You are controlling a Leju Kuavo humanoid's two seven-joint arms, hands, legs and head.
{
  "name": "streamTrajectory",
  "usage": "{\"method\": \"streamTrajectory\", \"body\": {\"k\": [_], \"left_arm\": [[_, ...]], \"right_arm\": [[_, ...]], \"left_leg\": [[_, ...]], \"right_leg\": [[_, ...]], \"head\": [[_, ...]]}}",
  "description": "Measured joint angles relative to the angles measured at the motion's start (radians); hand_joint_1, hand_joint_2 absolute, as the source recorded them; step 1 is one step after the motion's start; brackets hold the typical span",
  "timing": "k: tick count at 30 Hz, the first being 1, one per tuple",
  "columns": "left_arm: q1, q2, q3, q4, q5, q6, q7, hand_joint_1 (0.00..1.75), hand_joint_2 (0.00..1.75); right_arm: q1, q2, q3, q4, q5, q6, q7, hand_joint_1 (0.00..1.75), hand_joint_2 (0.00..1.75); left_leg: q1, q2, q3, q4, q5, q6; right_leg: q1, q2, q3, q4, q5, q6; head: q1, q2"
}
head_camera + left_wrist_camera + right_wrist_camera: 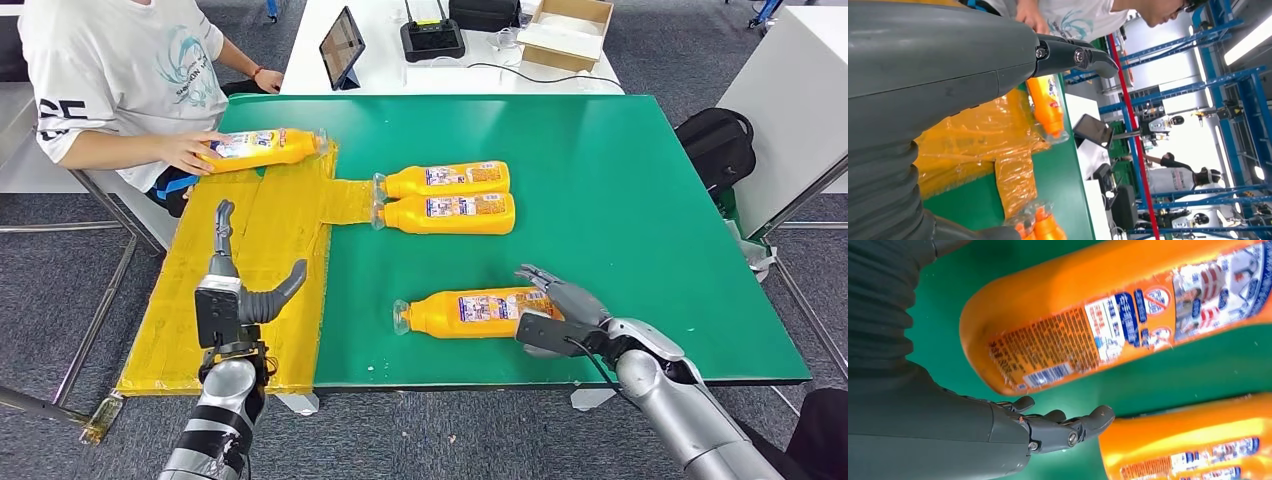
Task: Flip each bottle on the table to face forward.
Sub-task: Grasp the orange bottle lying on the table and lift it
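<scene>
On the green worktop (620, 160), two orange plastic bottles (445, 197) lie paired at 12 o'clock. The nearest orange bottle (470, 313) awaits flipping, judging by its barcode side; the right hand (555, 310) is spread beside its base, holding nothing. The left hand (240, 285) hovers open-fingered.

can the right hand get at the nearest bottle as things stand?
Probably yes. The right hand is open at the base end of the nearest bottle, which lies alone on the green table, with nothing between them.
</scene>
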Motion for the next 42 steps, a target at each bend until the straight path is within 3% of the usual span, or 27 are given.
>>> {"method": "streamTrajectory", "body": {"k": [6, 13, 21, 25, 26, 37, 42], "left_arm": [[-0.001, -0.008, -0.012, 0.020, 0.001, -0.002, 0.010, 0.00, 1.75], [-0.002, -0.014, -0.016, 0.039, 0.005, 0.000, 0.020, 0.00, 1.75], [-0.001, -0.014, -0.015, 0.040, 0.020, -0.003, 0.026, 0.00, 1.75], [-0.001, -0.014, -0.014, 0.046, 0.029, -0.011, 0.026, 0.00, 1.75], [-0.001, -0.014, -0.014, 0.048, 0.031, -0.014, 0.026, 0.00, 1.75], [-0.014, -0.014, -0.016, 0.096, 0.063, -0.043, 0.025, 0.00, 1.75], [-0.023, -0.014, -0.022, 0.116, 0.064, -0.037, 0.022, 0.00, 1.75]], "right_arm": [[-0.018, 0.010, 0.038, 0.058, 0.034, -0.036, -0.002, 0.00, 1.75], [-0.076, 0.081, 0.080, 0.164, 0.111, -0.123, -0.018, 0.00, 1.75], [-0.151, 0.141, 0.109, 0.241, 0.140, -0.133, -0.020, 0.07, 1.75], [-0.177, 0.154, 0.119, 0.270, 0.123, -0.109, -0.038, 1.51, 1.75], [-0.183, 0.155, 0.121, 0.276, 0.116, -0.100, -0.045, 1.56, 1.75], [-0.256, 0.130, 0.177, 0.355, 0.025, 0.057, -0.094, 1.48, 1.75], [-0.282, 0.110, 0.209, 0.376, 0.008, 0.081, -0.102, 1.43, 1.75]], "left_leg": [[0.000, 0.000, 0.000, 0.000, 0.000, 0.000], [0.000, 0.000, 0.000, 0.000, 0.000, 0.000], [0.000, 0.000, 0.000, 0.000, 0.000, 0.000], [0.000, 0.000, 0.000, 0.000, 0.000, 0.000], [0.000, 0.000, 0.000, 0.000, 0.000, 0.000], [0.000, 0.000, 0.001, 0.000, 0.000, 0.000], [0.000, 0.000, 0.001, 0.000, 0.000, 0.001]], "right_leg": [[0.000, 0.000, 0.000, 0.000, 0.000, 0.000], [0.000, 0.000, 0.000, 0.001, 0.000, 0.000], [0.000, 0.000, 0.000, 0.001, 0.000, 0.000], [0.000, 0.000, 0.000, 0.000, 0.000, 0.000], [0.000, 0.000, 0.000, 0.000, 0.000, 0.000], [0.000, 0.000, 0.000, 0.000, 0.000, 0.000], [0.000, 0.000, 0.000, 0.000, 0.000, 0.000]], "head": [[0.000, 0.000], [0.000, 0.000], [0.000, 0.000], [0.000, 0.000], [0.000, 0.000], [0.000, 0.000], [0.000, 0.000]]}}
